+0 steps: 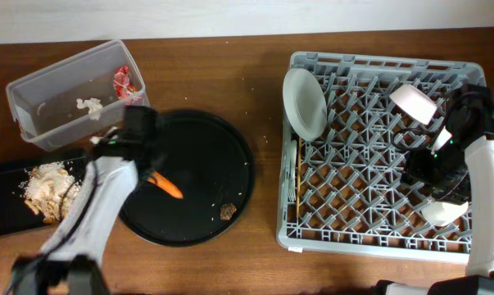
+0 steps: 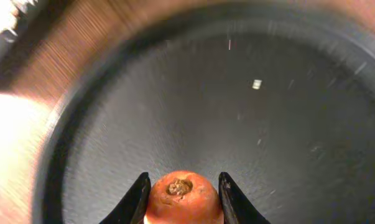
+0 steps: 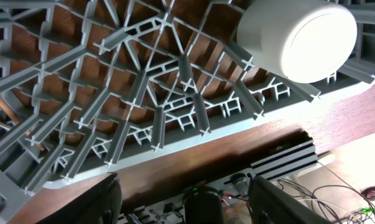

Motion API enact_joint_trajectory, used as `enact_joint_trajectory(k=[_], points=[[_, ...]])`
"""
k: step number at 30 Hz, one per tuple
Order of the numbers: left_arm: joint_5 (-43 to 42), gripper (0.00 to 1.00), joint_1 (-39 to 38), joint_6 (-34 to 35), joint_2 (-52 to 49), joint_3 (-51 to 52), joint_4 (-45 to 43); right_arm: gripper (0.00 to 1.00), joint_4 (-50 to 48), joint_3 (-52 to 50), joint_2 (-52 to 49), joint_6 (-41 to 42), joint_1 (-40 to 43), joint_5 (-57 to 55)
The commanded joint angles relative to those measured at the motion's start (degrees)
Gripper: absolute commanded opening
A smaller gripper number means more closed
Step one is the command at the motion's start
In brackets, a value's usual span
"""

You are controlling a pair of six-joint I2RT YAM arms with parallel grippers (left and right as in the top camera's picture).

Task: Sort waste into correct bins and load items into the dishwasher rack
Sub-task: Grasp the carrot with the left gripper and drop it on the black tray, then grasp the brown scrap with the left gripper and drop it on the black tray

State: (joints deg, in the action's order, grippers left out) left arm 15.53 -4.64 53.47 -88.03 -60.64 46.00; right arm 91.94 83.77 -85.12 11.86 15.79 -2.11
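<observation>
My left gripper (image 2: pixel 182 198) is shut on the thick end of an orange carrot (image 2: pixel 182 196) and holds it over the round black tray (image 2: pixel 287 124). In the overhead view the left gripper (image 1: pixel 152 175) is at that tray's left side and the carrot (image 1: pixel 169 188) sticks out to the right. A small brown lump (image 1: pixel 228 212) lies on the same tray. My right gripper (image 3: pixel 186 202) is open and empty above the grey dishwasher rack's (image 1: pixel 378 238) front right corner, near a white cup (image 3: pixel 297 38). The rack holds a white plate (image 1: pixel 304 102), a pale bowl (image 1: pixel 414 102) and the white cup (image 1: pixel 443 213).
A clear tub (image 1: pixel 33 111) at the back left holds a red wrapper (image 1: pixel 123 81) and a white napkin (image 1: pixel 90 106). A flat black tray (image 1: pixel 1 217) at the left holds rice and beige scraps (image 1: pixel 48 190). Thin pale utensils (image 1: pixel 293 176) lie along the rack's left edge.
</observation>
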Motion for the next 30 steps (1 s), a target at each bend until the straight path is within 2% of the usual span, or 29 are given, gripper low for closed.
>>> enact_joint_trajectory(k=[1, 5, 8, 11, 14, 16, 17, 18, 20, 23, 27, 30], points=[[5.1, 0.05, 12.5, -2.0, 8.0, -0.4, -0.5, 0.68, 0.2, 0.3, 0.5, 0.4, 0.3, 0.1], [5.1, 0.06, 32.6, -2.0, 4.7, -0.4, -4.9, 0.68, 0.2, 0.3, 0.5, 0.4, 0.3, 0.1], [5.3, 0.06, 40.5, -2.0, -1.3, -0.4, -8.8, 0.68, 0.2, 0.3, 0.5, 0.4, 0.3, 0.1], [5.3, 0.06, 45.0, -2.0, -5.7, -0.4, -11.4, 0.68, 0.2, 0.3, 0.5, 0.4, 0.3, 0.1], [5.2, 0.06, 45.4, -2.0, -8.1, -0.4, -12.1, 0.68, 0.1, 0.3, 0.5, 0.4, 0.3, 0.1], [1.0, 0.07, 45.2, -2.0, -8.9, -0.3, -11.5, 0.68, 0.1, 0.3, 0.5, 0.4, 0.3, 0.1], [-1.0, 0.35, 44.8, -2.7, -8.9, -0.3, -11.3, 0.68, 0.1, 0.3, 0.5, 0.4, 0.3, 0.1], [-1.3, 0.48, 44.0, -4.4, -8.9, -0.4, -11.1, 0.68, 0.1, 0.3, 0.5, 0.4, 0.3, 0.1], [-1.4, 0.48, 43.2, -4.3, -8.9, -0.3, -9.9, 0.68, 0.2, 0.3, 0.5, 0.4, 0.3, 0.1], [-8.8, 0.48, 42.6, -7.3, -8.9, -0.4, -8.9, 0.68, 0.2, 0.3, 0.5, 0.4, 0.3, 0.1], [-8.5, 0.47, 34.6, -9.5, -9.3, -0.3, -8.9, 0.68, 0.2, 0.3, 0.5, 0.4, 0.3, 0.2], [-8.8, 0.47, 29.4, -9.7, -14.8, -0.3, -7.5, 0.68, 0.2, 0.3, 0.5, 0.4, 0.3, 0.2]])
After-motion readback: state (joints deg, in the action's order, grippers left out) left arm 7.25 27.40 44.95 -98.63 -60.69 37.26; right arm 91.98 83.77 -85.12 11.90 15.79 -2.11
